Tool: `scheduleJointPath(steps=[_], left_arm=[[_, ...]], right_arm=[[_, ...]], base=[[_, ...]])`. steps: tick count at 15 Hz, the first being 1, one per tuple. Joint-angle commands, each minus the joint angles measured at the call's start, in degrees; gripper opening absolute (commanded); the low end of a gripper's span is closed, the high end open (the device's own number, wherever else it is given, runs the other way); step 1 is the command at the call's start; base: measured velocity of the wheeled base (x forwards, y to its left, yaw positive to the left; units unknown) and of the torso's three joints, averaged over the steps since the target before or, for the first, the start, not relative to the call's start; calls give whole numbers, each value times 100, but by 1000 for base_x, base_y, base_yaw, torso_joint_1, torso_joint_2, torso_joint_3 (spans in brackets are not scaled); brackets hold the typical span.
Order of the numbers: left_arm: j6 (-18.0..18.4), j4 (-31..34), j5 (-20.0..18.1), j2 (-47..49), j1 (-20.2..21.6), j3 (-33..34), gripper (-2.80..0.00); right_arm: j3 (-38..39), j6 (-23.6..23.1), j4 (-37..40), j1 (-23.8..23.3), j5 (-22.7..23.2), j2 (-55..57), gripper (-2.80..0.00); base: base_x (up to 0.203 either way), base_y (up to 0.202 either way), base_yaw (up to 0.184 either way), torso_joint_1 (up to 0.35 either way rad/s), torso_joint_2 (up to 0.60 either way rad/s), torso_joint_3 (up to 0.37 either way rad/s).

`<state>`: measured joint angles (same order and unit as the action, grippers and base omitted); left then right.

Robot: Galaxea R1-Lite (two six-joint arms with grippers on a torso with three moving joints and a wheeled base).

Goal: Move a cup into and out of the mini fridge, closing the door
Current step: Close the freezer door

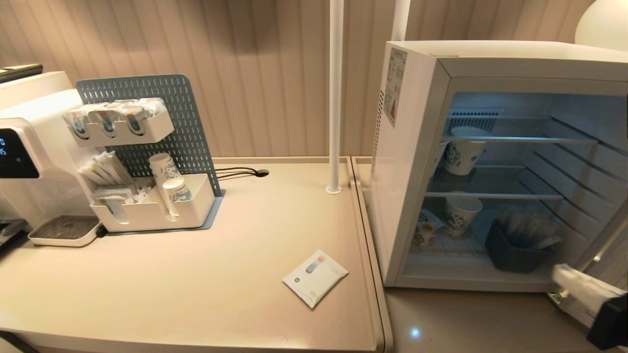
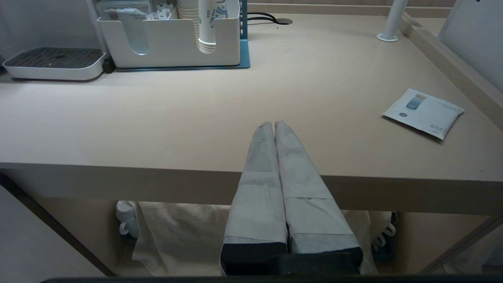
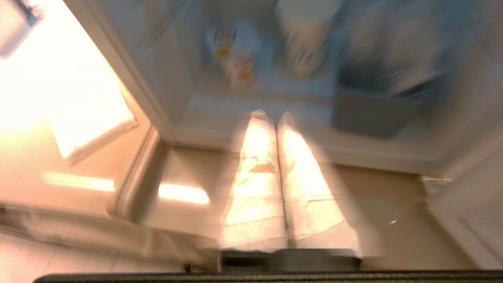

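The boxy white mini fridge w/ a warning sticker on its side stood at the right of the beige table, interior lit & open to view. Its door was swung out to the right; only a pale edge showed at the frame's right side. The small white yogurt-style cup w/ orange marks sat on the fridge floor at front left, close to the left wall; in the right wrist view it showed blurred. Just beside it, further in, stood 1 paper cup w/ blue pattern, & a dark bin of wrapped sticks sat to the right, apart from the cup. 1 more patterned paper cup stood on the lower wire shelf.

The right claw, tape-wrapped, was outside the fridge at its lower right corner, near the door; its 2 fingers were pressed together w/ nothing between them, well apart from the cup. The left claw hung at the table's near edge, fingers closed tight & empty.

On the table lay a flat white sachet, near the fridge side. At far left were a white water dispenser w/ black display & a white organiser tray w/ stacked paper cups in front of a blue-grey pegboard
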<state>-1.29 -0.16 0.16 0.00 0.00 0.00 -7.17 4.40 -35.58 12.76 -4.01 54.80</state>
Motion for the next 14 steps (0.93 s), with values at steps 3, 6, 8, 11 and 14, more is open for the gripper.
scheduleJointPath(steps=[3,6,8,11,14], left_arm=[[-3,-2,2,0,0,9,-280],[-11,-2,2,0,0,9,-280],[-3,-2,2,8,0,9,-280],[-11,-2,2,0,9,9,-280],[-11,-2,2,9,9,9,-280]], right_arm=[[-2439,448,5533,-340,-440,-3154,-280],[-3271,534,6690,-1120,-564,-3579,-280],[-2655,506,6722,-1342,-438,-3853,-280],[-1496,-67,6283,-1275,64,-5108,-280],[-81,-314,4470,-1265,-91,-5544,-280]], base=[[0,0,0,0,0,0],[0,0,0,0,0,0],[0,0,0,0,0,0],[0,0,0,0,0,0],[0,0,0,0,0,0]])
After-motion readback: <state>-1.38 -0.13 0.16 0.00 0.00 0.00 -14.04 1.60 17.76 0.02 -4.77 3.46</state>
